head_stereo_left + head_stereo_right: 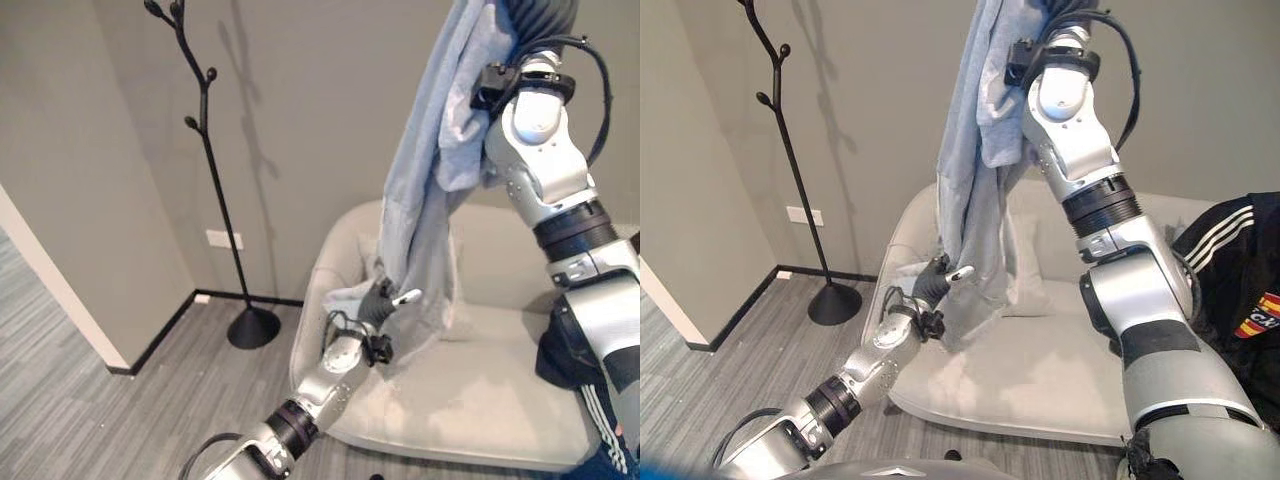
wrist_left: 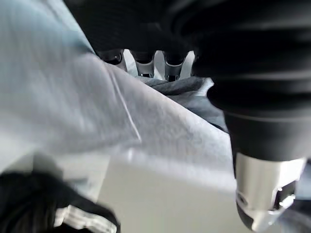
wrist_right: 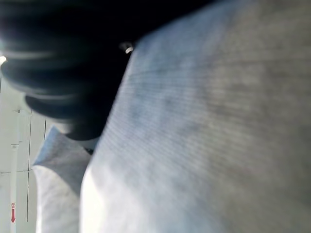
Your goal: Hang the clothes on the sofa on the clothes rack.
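A light blue-grey garment (image 1: 430,190) hangs in a long drape from my raised right hand (image 1: 545,18) at the top of the view. Its lower end reaches the pale sofa (image 1: 480,400). My left hand (image 1: 378,303) is low by the sofa's left arm, fingers (image 2: 141,62) spread open at the garment's bottom edge and thumb (image 2: 265,194) sticking out beside the cloth. In the right wrist view the garment (image 3: 209,136) lies right against the hand's dark cover. The black branching clothes rack (image 1: 210,150) stands in the corner to the left, well apart from both hands.
A black jacket with white stripes (image 1: 1235,265) lies on the sofa's right end. The rack's round base (image 1: 252,328) rests on the grey floor beside the sofa. A white wall edge (image 1: 50,280) juts out at far left, and a wall socket (image 1: 224,239) sits behind the rack.
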`<state>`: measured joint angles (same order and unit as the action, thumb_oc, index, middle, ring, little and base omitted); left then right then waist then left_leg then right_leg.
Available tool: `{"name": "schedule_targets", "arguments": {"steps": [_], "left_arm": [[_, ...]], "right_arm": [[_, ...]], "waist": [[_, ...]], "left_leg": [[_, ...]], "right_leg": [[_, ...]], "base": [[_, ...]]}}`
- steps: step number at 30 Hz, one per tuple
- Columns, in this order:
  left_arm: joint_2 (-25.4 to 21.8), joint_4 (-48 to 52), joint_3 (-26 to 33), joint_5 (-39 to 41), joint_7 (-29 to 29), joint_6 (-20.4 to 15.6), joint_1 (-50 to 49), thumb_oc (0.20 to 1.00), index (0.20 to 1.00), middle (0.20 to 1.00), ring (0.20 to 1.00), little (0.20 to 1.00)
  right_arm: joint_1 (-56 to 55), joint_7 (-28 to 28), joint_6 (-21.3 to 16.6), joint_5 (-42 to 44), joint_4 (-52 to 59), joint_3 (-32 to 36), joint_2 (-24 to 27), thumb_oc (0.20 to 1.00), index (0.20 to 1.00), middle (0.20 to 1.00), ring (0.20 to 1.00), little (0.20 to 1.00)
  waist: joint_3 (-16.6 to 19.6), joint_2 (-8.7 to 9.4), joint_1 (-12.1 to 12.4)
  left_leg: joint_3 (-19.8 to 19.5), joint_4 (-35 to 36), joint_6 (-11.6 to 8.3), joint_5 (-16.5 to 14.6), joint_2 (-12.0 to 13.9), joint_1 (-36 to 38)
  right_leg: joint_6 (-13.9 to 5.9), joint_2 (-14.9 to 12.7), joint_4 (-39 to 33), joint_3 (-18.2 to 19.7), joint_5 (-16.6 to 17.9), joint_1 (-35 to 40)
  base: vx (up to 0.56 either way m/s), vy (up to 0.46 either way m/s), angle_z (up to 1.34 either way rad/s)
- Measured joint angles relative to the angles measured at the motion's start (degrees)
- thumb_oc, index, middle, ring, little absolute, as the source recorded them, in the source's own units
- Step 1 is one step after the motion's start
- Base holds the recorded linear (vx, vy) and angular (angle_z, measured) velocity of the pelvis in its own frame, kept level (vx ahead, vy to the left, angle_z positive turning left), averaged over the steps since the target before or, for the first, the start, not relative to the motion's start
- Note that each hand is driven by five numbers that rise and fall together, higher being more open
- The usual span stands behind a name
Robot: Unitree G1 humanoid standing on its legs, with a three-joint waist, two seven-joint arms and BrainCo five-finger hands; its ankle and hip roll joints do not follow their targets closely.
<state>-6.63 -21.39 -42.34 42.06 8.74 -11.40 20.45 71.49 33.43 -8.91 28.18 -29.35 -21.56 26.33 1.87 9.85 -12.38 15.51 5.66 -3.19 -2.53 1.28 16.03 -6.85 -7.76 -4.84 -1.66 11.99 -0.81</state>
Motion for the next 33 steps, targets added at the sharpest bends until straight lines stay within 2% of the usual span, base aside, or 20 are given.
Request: {"name": "schedule_targets", "arguments": {"steps": [5, 7, 8, 9, 10, 13, 15, 18, 23, 24, 26, 27, 29, 30, 31, 33], "left_arm": [[2.15, -7.8, -2.43, -0.55, -0.83, 0.96, 2.88, 1.0, 1.0, 1.0, 1.0, 1.0], [3.6, -13.49, -2.95, -0.68, -0.5, 1.65, 5.07, 0.937, 0.937, 0.937, 0.937, 0.937], [4.83, -16.56, -2.92, -0.94, -0.15, 2.04, 6.58, 0.504, 0.504, 0.504, 0.504, 0.504], [4.83, -16.56, -2.92, -0.94, -0.15, 2.04, 6.58, 0.26, 0.26, 0.26, 0.26, 0.26], [6.51, -20.19, -2.89, -3.11, 0.11, 2.14, 8.51, 0.2, 0.2, 0.2, 0.2, 0.2], [8.71, -23.54, -2.46, -5.79, 0.74, 2.18, 10.9, 0.2, 0.2, 0.2, 0.2, 0.2], [9.24, -24.51, -2.33, -7.3, 1.35, 2.17, 11.6, 0.2, 0.2, 0.2, 0.2, 0.2], [8.53, -24.54, -1.18, -7.32, 2.4, 2.22, 11.62, 0.2, 0.2, 0.2, 0.2, 0.2], [6.42, -23.47, 1.54, -7.31, 3.77, 2.75, 11.4, 0.2, 0.2, 0.2, 0.2, 0.2], [5.58, -23.15, 2.59, -7.35, 4.04, 2.96, 11.22, 0.2, 0.2, 0.2, 0.2, 0.2], [2.81, -14.3, 5.81, -7.4, 4.25, 3.25, 7.08, 0.2, 0.2, 0.2, 0.2, 0.2], [1.46, -11.08, 6.67, -7.4, 4.65, 3.08, 5.56, 0.2, 0.2, 0.2, 0.2, 0.2], [-1.27, -8.67, 10.2, -8.93, 4.93, 3.19, 3.49, 0.2, 0.2, 0.2, 0.2, 0.2], [-2.31, -6.08, 12.04, -9.88, 5.05, 3.17, 1.76, 0.2, 0.2, 0.2, 0.2, 0.2], [-5.11, -2.45, 15.8, -12.17, 6.26, 2.11, -0.98, 0.2, 0.2, 0.2, 0.2, 0.2], [-7.71, 3.18, 21.39, -16.16, 6.77, 2.62, -4.26, 0.2, 0.2, 0.2, 0.2, 0.2]], "right_arm": [[0.09, -0.75, -0.03, 2.21, 0.09, -2.04, -4.25, 0.2, 0.2, 0.2, 0.2, 0.2], [0.08, -1.55, -0.02, 3.43, 1.07, -3.34, -5.01, 0.2, 0.2, 0.2, 0.2, 0.2], [0.06, -1.62, -0.02, 3.96, 2.09, -3.78, -5.03, 0.2, 0.2, 0.2, 0.2, 0.2], [0.06, -1.62, -0.02, 3.96, 2.09, -3.78, -5.03, 0.2, 0.2, 0.2, 0.2, 0.2], [0.07, -1.81, -0.08, 4.46, 4.17, -3.95, -5.24, 0.2, 0.2, 0.2, 0.2, 0.2], [0.06, -2.24, -0.86, 5.73, 7.0, -4.06, -5.05, 0.2, 0.2, 0.2, 0.2, 0.2], [0.04, -2.31, -1.34, 6.31, 7.17, -4.06, -4.64, 0.2, 0.2, 0.2, 0.2, 0.2], [0.04, -2.56, -1.46, 6.91, 7.29, -4.05, -3.54, 0.2, 0.2, 0.2, 0.2, 0.2], [-0.08, -2.42, -1.64, 8.27, 8.24, -3.96, 1.39, 0.2, 0.2, 0.2, 0.2, 0.2], [-0.18, -2.33, -1.63, 8.25, 8.31, -3.79, 1.75, 0.2, 0.2, 0.2, 0.2, 0.2], [-2.06, -2.48, -2.08, 8.05, 9.79, -3.07, 6.63, 0.2, 0.2, 0.2, 0.2, 0.2], [-3.57, -2.28, -2.11, 7.88, 10.67, -1.34, 9.49, 0.2, 0.2, 0.2, 0.2, 0.2], [-6.25, -2.16, -2.06, 7.08, 12.42, 2.26, 12.12, 0.2, 0.2, 0.2, 0.2, 0.2], [-8.62, -2.25, -2.12, 5.97, 14.47, 3.72, 14.28, 0.2, 0.2, 0.2, 0.2, 0.2], [-13.72, -2.41, -2.2, 3.53, 17.15, 6.25, 18.65, 0.2, 0.2, 0.2, 0.2, 0.2], [-23.15, -2.75, -1.94, -1.43, 23.57, 12.02, 20.13, 0.2, 0.2, 0.2, 0.2, 0.2]], "waist": [[0.06, 0.11, -1.08], [0.08, 0.14, -1.87], [0.08, 0.14, -2.43], [0.08, 0.14, -2.43], [0.09, 0.15, -3.23], [0.18, 0.2, -4.88], [0.19, 0.19, -5.12], [0.22, 0.16, -5.88], [0.58, -0.53, -5.28], [0.7, -0.92, -4.68], [0.64, -1.05, -3.62], [0.65, -1.07, -2.79], [0.64, -1.6, -1.04], [0.63, -1.53, -0.88], [0.44, -1.86, 0.36], [0.05, -2.1, 1.66]], "left_leg": [[0.97, -0.01, 0.15, -0.01, -0.08, 0.38], [1.31, -0.01, 0.2, -0.05, -0.21, 0.41], [1.47, -0.01, 0.22, -0.09, -0.28, 0.39], [1.47, -0.01, 0.22, -0.09, -0.28, 0.39], [1.6, -0.01, 0.16, -0.06, -0.37, 0.34], [2.35, -0.02, 0.16, -0.21, -0.46, 0.65], [3.13, -0.02, 0.27, -0.46, -0.52, 1.13], [3.34, -0.02, 0.35, -0.52, -0.68, 1.18], [3.28, 0.0, 0.34, -0.52, -0.67, 1.23], [3.19, 0.0, 0.39, -0.55, -0.67, 1.16], [2.6, 0.0, 0.71, -0.76, -0.51, 1.21], [2.46, 0.0, 0.66, -0.73, -0.5, 1.27], [1.87, 0.0, 0.73, -0.77, -0.51, 1.28], [1.36, 0.0, 0.73, -0.77, -0.44, 1.3], [1.0, 0.02, 0.81, -0.83, -0.58, 1.86], [0.81, 0.01, 0.91, -0.91, -0.66, 2.18]], "right_leg": [[-0.01, 0.19, 0.15, 0.96, 0.0, -0.14], [-0.01, 0.26, 0.18, 1.51, 0.0, -0.36], [-0.01, 0.27, 0.36, 1.76, 0.0, -0.61], [-0.01, 0.27, 0.36, 1.76, 0.0, -0.61], [-0.01, 0.25, 0.75, 1.97, 0.0, -0.92], [-0.09, 0.42, 0.91, 2.55, 0.04, -1.01], [-0.03, 0.64, 0.88, 3.25, 0.01, -1.0], [-0.05, 0.53, 0.9, 3.59, -0.01, -0.95], [-0.06, 0.56, 0.88, 3.55, 0.01, -0.86], [-0.07, 0.48, 0.87, 3.47, 0.0, -0.64], [-0.41, 0.44, -0.01, 2.92, 0.28, 0.32], [-0.71, 0.43, -0.05, 2.71, 0.5, 0.4], [-0.86, 0.13, -0.5, 2.08, 0.6, 1.21], [-0.87, 0.04, -0.7, 1.7, 0.62, 1.57], [-0.88, -0.17, -0.95, 1.32, 0.62, 2.14], [-0.9, -0.38, -0.93, 1.09, 0.6, 2.41]], "base": [[0.0, -0.005, -0.09], [-0.01, -0.009, -0.1], [-0.01, -0.007, -0.05], [-0.01, -0.006, -0.06], [0.0, -0.007, -0.09], [-0.01, -0.003, -0.13], [-0.01, 0.0, -0.18], [0.0, -0.001, -0.02], [0.0, 0.0, 0.0], [-0.03, 0.022, 0.03], [-0.02, 0.01, 0.13], [-0.02, 0.007, 0.14], [-0.02, 0.007, 0.14], [-0.03, 0.01, 0.25], [-0.04, 0.02, 0.21], [-0.04, 0.028, 0.09]]}}
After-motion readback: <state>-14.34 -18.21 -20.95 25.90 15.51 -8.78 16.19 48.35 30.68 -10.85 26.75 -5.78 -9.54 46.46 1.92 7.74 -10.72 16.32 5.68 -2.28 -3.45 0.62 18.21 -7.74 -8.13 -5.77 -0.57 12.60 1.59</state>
